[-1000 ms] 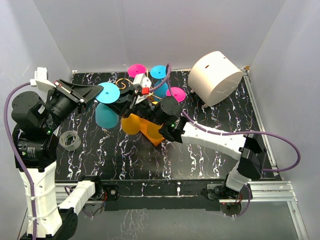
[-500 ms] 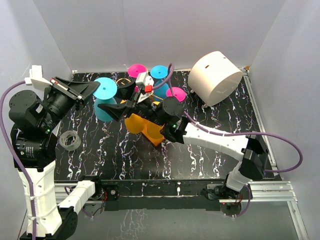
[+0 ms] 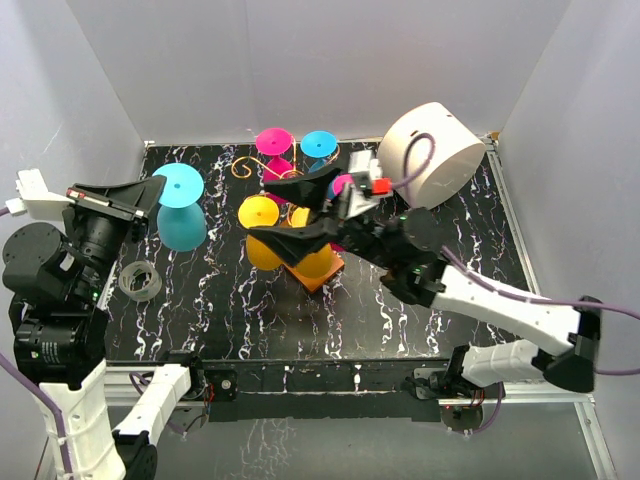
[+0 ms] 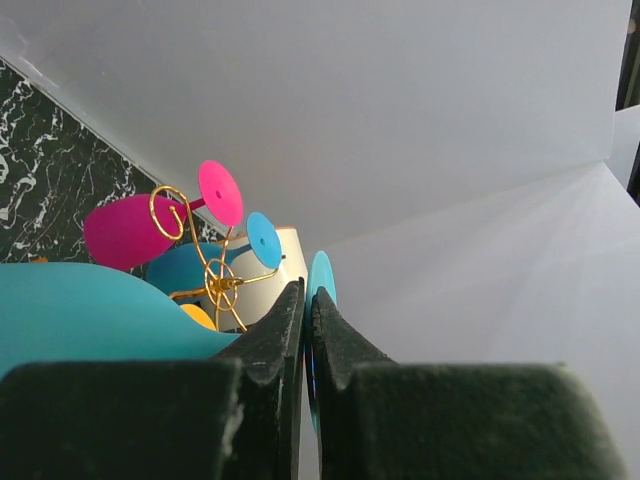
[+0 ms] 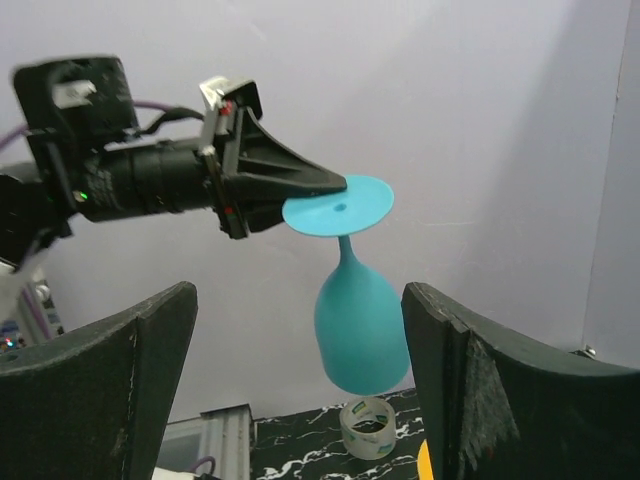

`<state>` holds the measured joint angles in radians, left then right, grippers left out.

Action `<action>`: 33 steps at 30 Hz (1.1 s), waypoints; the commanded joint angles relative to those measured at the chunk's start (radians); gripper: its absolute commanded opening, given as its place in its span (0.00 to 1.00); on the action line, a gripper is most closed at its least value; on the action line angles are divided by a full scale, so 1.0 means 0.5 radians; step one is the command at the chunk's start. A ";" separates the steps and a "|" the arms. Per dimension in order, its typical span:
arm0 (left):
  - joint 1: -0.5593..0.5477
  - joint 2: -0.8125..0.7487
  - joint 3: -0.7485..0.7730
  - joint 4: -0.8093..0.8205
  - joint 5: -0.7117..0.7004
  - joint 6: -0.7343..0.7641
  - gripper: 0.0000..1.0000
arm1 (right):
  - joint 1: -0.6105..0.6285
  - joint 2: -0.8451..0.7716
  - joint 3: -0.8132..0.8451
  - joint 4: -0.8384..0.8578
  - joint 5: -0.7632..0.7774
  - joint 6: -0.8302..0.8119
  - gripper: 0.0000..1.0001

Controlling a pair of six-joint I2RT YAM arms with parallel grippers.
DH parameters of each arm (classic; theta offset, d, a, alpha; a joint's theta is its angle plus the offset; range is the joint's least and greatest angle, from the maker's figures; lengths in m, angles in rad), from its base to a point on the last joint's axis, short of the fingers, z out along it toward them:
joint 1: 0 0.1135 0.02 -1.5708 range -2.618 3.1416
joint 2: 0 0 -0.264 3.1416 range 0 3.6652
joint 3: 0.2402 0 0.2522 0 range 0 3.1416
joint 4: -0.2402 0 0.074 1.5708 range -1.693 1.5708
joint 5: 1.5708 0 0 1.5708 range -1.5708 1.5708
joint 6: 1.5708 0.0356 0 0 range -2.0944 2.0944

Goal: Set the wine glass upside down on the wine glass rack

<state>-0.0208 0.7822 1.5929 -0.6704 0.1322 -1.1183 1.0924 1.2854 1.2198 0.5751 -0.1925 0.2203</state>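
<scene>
The wine glass, a cyan one, hangs upside down, its bowl (image 3: pixel 182 228) (image 5: pixel 362 325) below its foot disc (image 3: pixel 180 185) (image 5: pixel 338 205). My left gripper (image 3: pixel 155 190) (image 4: pixel 308 292) is shut on the edge of that disc (image 4: pixel 322 280), left of the rack. The wine glass rack shows gold wire curls (image 3: pixel 245 165) (image 4: pixel 220 280) and an orange base (image 3: pixel 325 272); pink, cyan and yellow glasses hang on it. My right gripper (image 3: pixel 258 208) (image 5: pixel 298 300) stands open over the rack, facing the held glass from a distance, with nothing between its fingers.
A white cylindrical container (image 3: pixel 430 155) stands at the back right. A roll of clear tape (image 3: pixel 140 280) (image 5: pixel 372 428) lies on the black marbled table (image 3: pixel 420 320) under the left arm. White walls close in the back and sides.
My right gripper has opened wide and drawn back to the right. My left arm has carried the cyan glass left, away from the rack.
</scene>
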 commanded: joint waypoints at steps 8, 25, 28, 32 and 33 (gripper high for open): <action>0.006 -0.008 -0.294 0.099 0.020 0.019 0.00 | 0.009 -0.653 -0.191 -0.607 0.573 0.156 0.82; 0.007 0.098 -0.432 0.369 0.279 0.040 0.00 | 0.009 -1.181 -0.254 -1.260 1.133 0.063 0.81; 0.008 0.118 -0.513 0.463 0.343 0.035 0.00 | 0.009 -1.193 -0.255 -1.261 1.149 0.054 0.80; 0.006 0.163 -0.638 0.629 0.445 -0.007 0.00 | 0.009 -1.190 -0.261 -1.270 1.138 0.058 0.80; 0.006 0.163 -0.684 0.707 0.461 -0.035 0.00 | 0.009 -1.192 -0.261 -1.277 1.137 0.057 0.80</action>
<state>-0.0208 0.8478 1.3087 -0.4656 0.2806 -1.1049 1.0931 0.6872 1.0962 -0.0559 0.3576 0.2630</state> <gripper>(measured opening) 0.020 0.805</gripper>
